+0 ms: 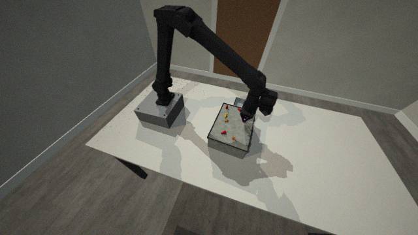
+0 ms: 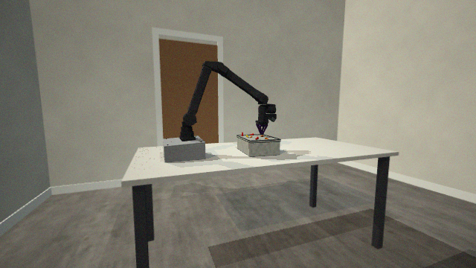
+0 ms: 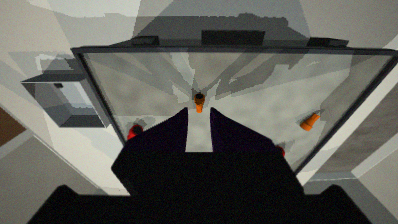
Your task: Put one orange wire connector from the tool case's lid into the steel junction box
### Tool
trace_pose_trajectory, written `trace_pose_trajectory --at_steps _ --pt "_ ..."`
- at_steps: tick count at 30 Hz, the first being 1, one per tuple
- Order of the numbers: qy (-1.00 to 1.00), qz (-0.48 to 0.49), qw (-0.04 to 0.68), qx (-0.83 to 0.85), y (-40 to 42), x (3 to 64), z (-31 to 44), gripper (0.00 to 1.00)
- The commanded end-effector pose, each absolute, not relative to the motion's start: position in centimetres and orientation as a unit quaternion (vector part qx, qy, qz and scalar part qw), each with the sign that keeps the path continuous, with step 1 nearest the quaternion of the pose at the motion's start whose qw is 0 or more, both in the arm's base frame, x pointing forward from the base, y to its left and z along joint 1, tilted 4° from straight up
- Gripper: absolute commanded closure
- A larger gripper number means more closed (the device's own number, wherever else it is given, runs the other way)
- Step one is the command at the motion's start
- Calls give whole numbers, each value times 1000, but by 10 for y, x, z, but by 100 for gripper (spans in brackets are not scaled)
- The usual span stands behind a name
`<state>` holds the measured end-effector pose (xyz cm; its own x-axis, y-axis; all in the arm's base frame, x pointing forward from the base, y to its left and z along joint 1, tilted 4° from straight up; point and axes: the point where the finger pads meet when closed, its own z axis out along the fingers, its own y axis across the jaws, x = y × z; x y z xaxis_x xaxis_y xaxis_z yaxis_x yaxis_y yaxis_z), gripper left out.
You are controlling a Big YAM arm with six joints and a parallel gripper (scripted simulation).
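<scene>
The grey tool case (image 1: 232, 130) stands mid-table with small connectors scattered on its lid. An orange wire connector (image 3: 199, 104) lies on the lid just beyond my fingertips in the wrist view. Another orange one (image 3: 310, 121) lies to the right near the lid's edge. Two orange ones also show in the top view (image 1: 226, 121) (image 1: 234, 138). My gripper (image 3: 199, 112) hangs low over the lid's far right part (image 1: 244, 119), fingers a narrow gap apart with nothing between them. The steel junction box (image 3: 60, 102) sits open-topped just behind the case (image 1: 239, 102).
Red connectors (image 1: 223, 132) (image 3: 134, 131) and a yellow one (image 1: 225, 115) also lie on the lid. The arm's grey base block (image 1: 160, 109) stands left of the case. A raised rim runs around the lid.
</scene>
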<state>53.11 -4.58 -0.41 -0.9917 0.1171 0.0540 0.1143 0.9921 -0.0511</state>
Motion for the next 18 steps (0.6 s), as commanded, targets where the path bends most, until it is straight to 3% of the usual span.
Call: trace_pose_trajectory --at_steps 1,18 --pt "-998 25 -21 -62 -49 562 28 75" --pt "-998 25 -20 -62 -49 560 29 75"
